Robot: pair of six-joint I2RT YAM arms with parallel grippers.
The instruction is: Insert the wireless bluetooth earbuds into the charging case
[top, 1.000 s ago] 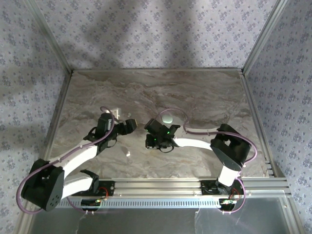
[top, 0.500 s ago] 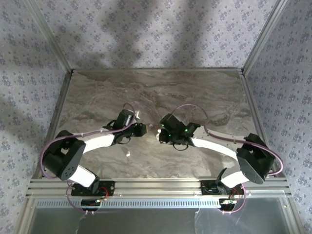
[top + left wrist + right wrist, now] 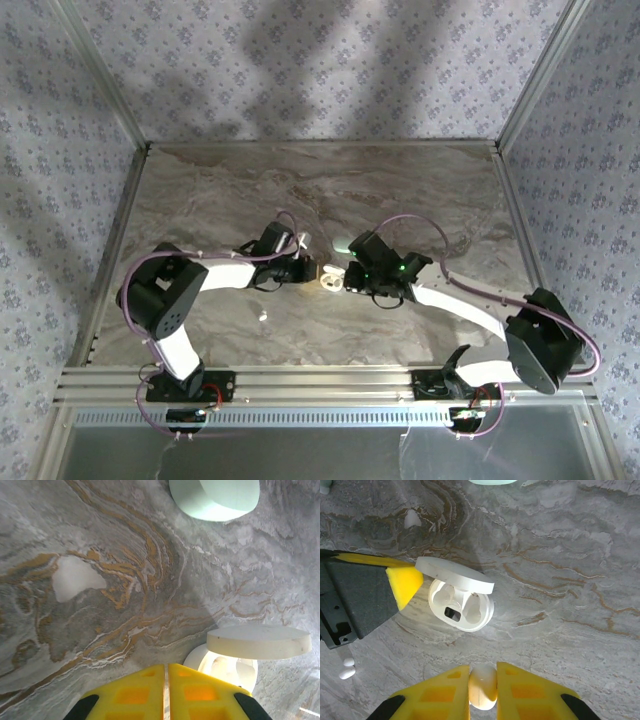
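The charging case (image 3: 461, 609) lies open on the marble, its lid (image 3: 454, 575) raised and both inner wells showing bare. My right gripper (image 3: 483, 682) is shut on one white earbud (image 3: 483, 686), a short way in front of the case's open side. My left gripper (image 3: 166, 672) is shut with nothing between its fingers; one yellow fingertip (image 3: 406, 582) sits right against the lid's left edge. In the left wrist view the case (image 3: 220, 667) is just right of my fingers. From above, the case (image 3: 330, 285) lies between the two grippers. One more earbud lies loose at the lower left.
A second pale oval case (image 3: 215, 497) rests on the table beyond the open one. A small white piece (image 3: 263, 315) lies on the marble nearer the arm bases. Metal rails (image 3: 115, 250) and patterned walls bound the table on three sides.
Both arms have swung to the right and now flank the case. The left gripper has gone from open to shut. The right gripper has kept its hold on the earbud.
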